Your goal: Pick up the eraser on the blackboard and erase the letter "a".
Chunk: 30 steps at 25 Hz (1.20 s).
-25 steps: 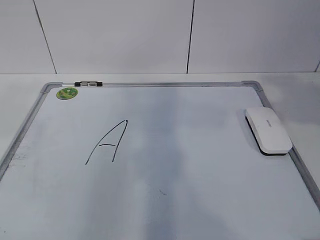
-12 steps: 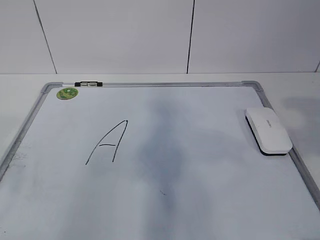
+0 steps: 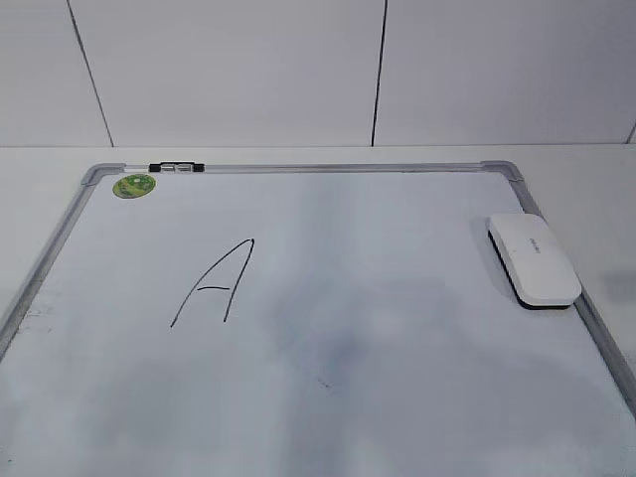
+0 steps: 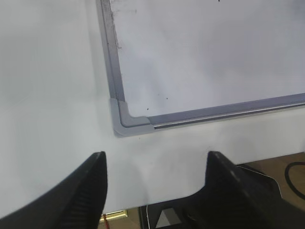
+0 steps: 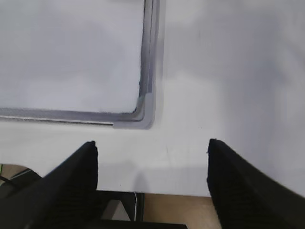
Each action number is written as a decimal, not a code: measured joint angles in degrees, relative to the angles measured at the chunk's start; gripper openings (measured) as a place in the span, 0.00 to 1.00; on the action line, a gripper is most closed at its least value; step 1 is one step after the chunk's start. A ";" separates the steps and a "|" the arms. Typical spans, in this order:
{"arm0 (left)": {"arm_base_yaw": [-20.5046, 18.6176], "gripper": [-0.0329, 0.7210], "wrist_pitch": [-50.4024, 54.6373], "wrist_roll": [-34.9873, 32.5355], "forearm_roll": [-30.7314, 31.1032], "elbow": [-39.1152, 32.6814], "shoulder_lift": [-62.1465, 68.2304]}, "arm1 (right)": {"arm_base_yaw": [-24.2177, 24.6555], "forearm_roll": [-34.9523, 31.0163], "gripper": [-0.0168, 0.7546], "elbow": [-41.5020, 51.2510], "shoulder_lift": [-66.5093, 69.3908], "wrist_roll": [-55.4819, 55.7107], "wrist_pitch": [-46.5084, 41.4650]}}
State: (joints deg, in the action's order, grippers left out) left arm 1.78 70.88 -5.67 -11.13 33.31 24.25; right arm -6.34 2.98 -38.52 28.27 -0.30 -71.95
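Observation:
The white eraser [image 3: 533, 259] lies on the right edge of the blackboard [image 3: 328, 167], a white board with a silver frame. A large black capital "A" [image 3: 214, 283] is drawn left of the middle. No small lowercase "a" shows; only a tiny dark mark [image 3: 320, 381] sits lower on the board. Neither gripper shows in the exterior view. My left gripper [image 4: 156, 155] is open and empty above the table by the board's near left corner [image 4: 125, 121]. My right gripper [image 5: 152, 143] is open and empty by the near right corner [image 5: 143, 114].
A round green sticker [image 3: 133, 185] and a small black clip [image 3: 175, 168] sit at the board's far left. White table surrounds the board; its near edge [image 5: 167, 193] shows in both wrist views. A white wall stands behind.
The dark shadow over the middle of the board has faded and shifted toward the near edge. The eraser and the board have not moved.

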 joint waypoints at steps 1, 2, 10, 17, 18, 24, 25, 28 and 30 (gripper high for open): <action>0.00 0.69 -0.28 0.00 0.00 -0.92 -0.39 | 0.00 0.23 0.72 1.81 -0.76 -0.13 0.00; 0.00 0.69 -0.37 0.00 0.12 -1.57 -0.61 | 0.00 0.38 0.72 3.42 -1.22 -0.35 -0.04; 0.00 0.69 -2.32 0.00 1.52 -2.08 -1.14 | 0.00 0.70 0.72 8.32 -3.98 -0.82 3.85; 0.00 0.69 -6.79 0.00 2.14 -3.83 -1.22 | 0.00 0.75 0.72 9.94 -3.97 -0.82 6.79; 0.00 0.69 -7.33 0.00 2.28 -3.95 -1.22 | 0.00 0.75 0.72 9.94 -3.97 -0.82 6.79; 0.00 0.69 -7.73 0.00 4.56 -4.09 -1.22 | 0.00 0.83 0.72 9.94 -3.97 -0.82 6.87; 0.00 0.69 -7.73 0.00 4.56 -4.09 -1.22 | 0.00 0.83 0.72 9.94 -3.97 -0.82 6.87; 0.00 0.69 -7.73 0.00 4.68 -4.09 -1.22 | 0.00 0.83 0.72 9.94 -3.97 -0.92 6.90; 0.00 0.69 -7.73 0.00 4.58 -4.09 -1.22 | 0.00 0.83 0.72 9.94 -3.97 -0.92 6.90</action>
State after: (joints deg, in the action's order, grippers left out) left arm 1.78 63.14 -5.67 -6.55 29.22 23.02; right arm -6.34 3.82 -28.58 24.31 -1.22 -65.04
